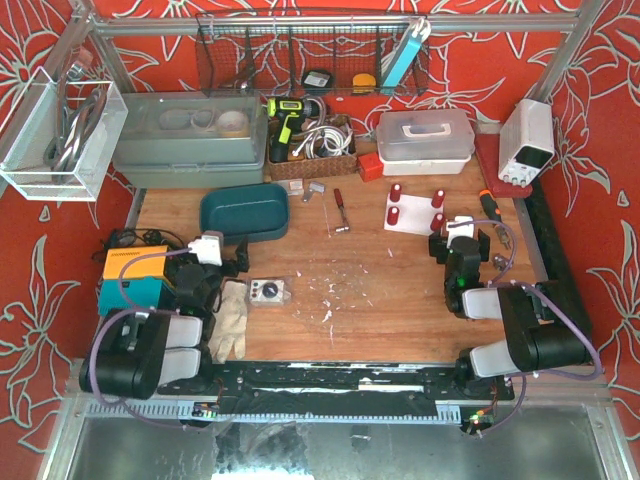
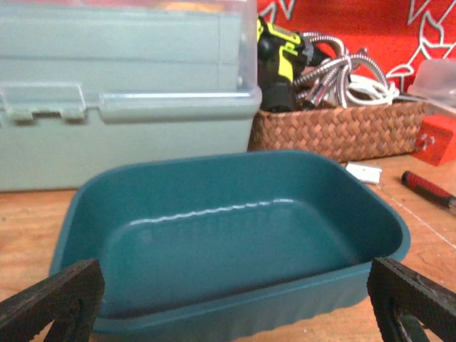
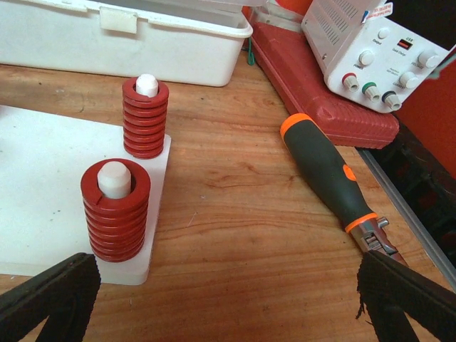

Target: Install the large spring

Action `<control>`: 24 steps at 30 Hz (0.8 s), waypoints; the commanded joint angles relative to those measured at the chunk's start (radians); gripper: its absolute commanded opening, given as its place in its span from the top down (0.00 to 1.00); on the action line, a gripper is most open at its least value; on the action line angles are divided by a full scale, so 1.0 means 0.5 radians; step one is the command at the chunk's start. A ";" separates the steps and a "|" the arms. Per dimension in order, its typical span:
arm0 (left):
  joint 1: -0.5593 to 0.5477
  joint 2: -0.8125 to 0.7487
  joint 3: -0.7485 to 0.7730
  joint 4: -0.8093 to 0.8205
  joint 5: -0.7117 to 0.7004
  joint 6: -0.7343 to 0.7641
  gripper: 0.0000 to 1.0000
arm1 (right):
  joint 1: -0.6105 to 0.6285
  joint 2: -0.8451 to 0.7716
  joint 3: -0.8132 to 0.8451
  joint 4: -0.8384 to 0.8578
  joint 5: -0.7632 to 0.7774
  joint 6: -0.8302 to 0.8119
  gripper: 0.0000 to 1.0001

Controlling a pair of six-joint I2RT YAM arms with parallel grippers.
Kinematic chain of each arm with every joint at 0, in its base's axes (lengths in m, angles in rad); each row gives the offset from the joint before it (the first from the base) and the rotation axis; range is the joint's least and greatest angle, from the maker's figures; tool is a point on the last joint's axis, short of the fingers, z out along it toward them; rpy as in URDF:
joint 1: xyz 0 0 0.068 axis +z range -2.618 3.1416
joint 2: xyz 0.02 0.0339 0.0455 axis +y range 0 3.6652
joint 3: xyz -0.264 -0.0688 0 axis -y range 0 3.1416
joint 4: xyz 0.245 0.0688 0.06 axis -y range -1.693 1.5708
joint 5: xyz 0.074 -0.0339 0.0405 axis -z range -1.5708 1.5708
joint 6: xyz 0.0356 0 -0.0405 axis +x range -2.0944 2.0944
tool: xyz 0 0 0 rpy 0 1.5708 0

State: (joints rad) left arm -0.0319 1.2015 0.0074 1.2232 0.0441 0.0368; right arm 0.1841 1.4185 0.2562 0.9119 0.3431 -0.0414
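A white baseplate (image 1: 415,214) holds several red springs on white pegs. In the right wrist view the plate (image 3: 43,178) shows a wide red spring (image 3: 115,210) seated on the near peg and a similar red spring (image 3: 144,117) on the peg behind it. My right gripper (image 1: 456,240) (image 3: 228,306) is open and empty, low over bare wood just right of the plate's near corner. My left gripper (image 1: 230,258) (image 2: 235,296) is open and empty, facing the near wall of an empty teal tub (image 2: 228,235).
An orange-and-black tool handle (image 3: 324,167) lies right of the plate. A red case (image 3: 320,92) and a white power supply (image 3: 370,50) stand at far right. A white lidded box (image 1: 425,140), wicker basket (image 1: 310,155) and grey-green toolbox (image 1: 190,140) line the back. A glove (image 1: 230,320) lies near left.
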 commanded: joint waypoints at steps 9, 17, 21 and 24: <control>0.012 0.431 0.161 0.149 -0.003 -0.054 0.00 | -0.010 -0.002 0.034 -0.015 0.050 0.036 0.01; 0.012 0.407 0.179 0.081 0.009 -0.044 0.00 | -0.009 -0.002 0.034 -0.017 0.049 0.035 0.01; 0.012 0.407 0.178 0.078 0.013 -0.043 0.00 | -0.009 -0.002 0.034 -0.017 0.050 0.035 0.01; 0.012 0.408 0.178 0.080 0.013 -0.043 0.00 | -0.009 -0.002 0.034 -0.017 0.050 0.035 0.01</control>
State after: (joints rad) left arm -0.0319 1.4075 0.0921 1.2564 0.0547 0.0181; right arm 0.1837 1.4185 0.2562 0.9058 0.3431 -0.0380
